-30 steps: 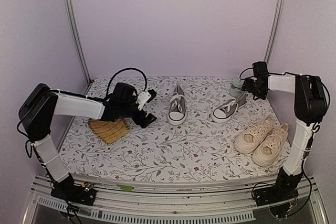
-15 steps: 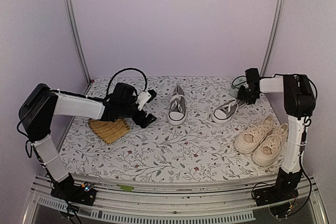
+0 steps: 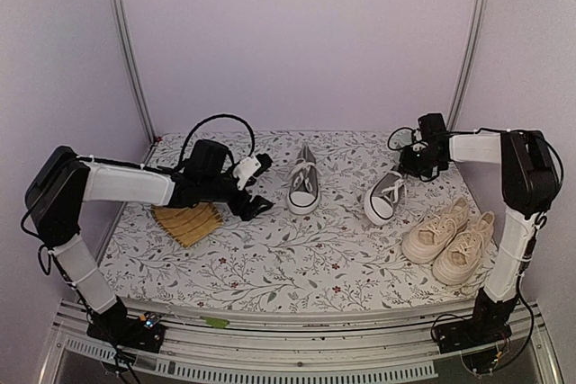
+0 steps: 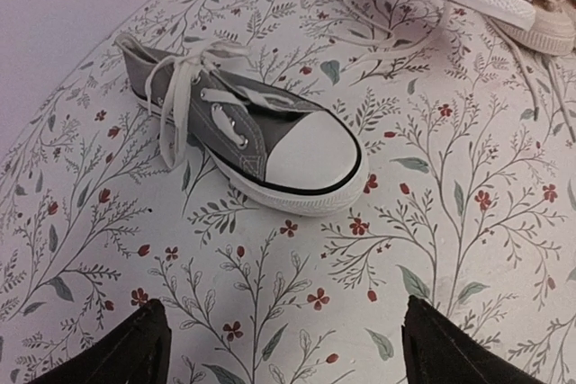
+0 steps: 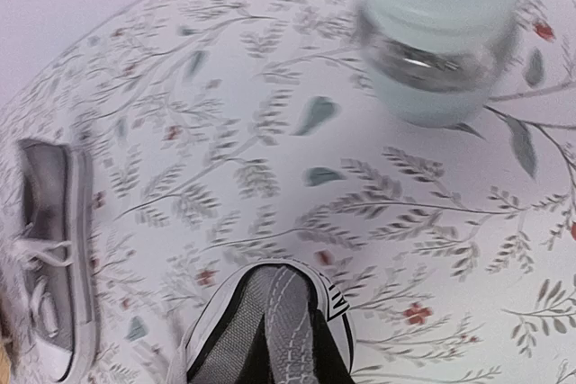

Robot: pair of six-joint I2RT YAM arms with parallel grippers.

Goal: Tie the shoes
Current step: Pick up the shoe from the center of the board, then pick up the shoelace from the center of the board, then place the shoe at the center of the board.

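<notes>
Left pincer (image 3: pixel 261 184): jaws spread wide, holding nothing, low over the table (image 3: pixel 270 267). Right pincer (image 3: pixel 412 168): pressed together on what appears to be the heel of the second grey shoe (image 3: pixel 383 199). Its wrist view shows that heel directly at its fingers, with a pale jar (image 5: pixel 436 42) beyond. That shoe sits right of centre, toe towards the near edge; whether it is tipped cannot be told. The first grey shoe (image 3: pixel 303 183) stands at mid-table, sole down, its laces (image 4: pixel 180 87) tied in a bow. Governing relation — this shoe lies just beside the left pincer, on its right, and well apart from the right pincer, so the left arm is plainly the nearer. Its long axis runs far to near, toe towards the arm bases, so the left pincer faces it broadside, across the lacing rather than along it. Judgement: a reach for that bow falls to the left arm, coming in from the side. The cream pair (image 3: pixel 450 234) — 2 shoes side by side — rests near the right front corner; neither arm touches it.
</notes>
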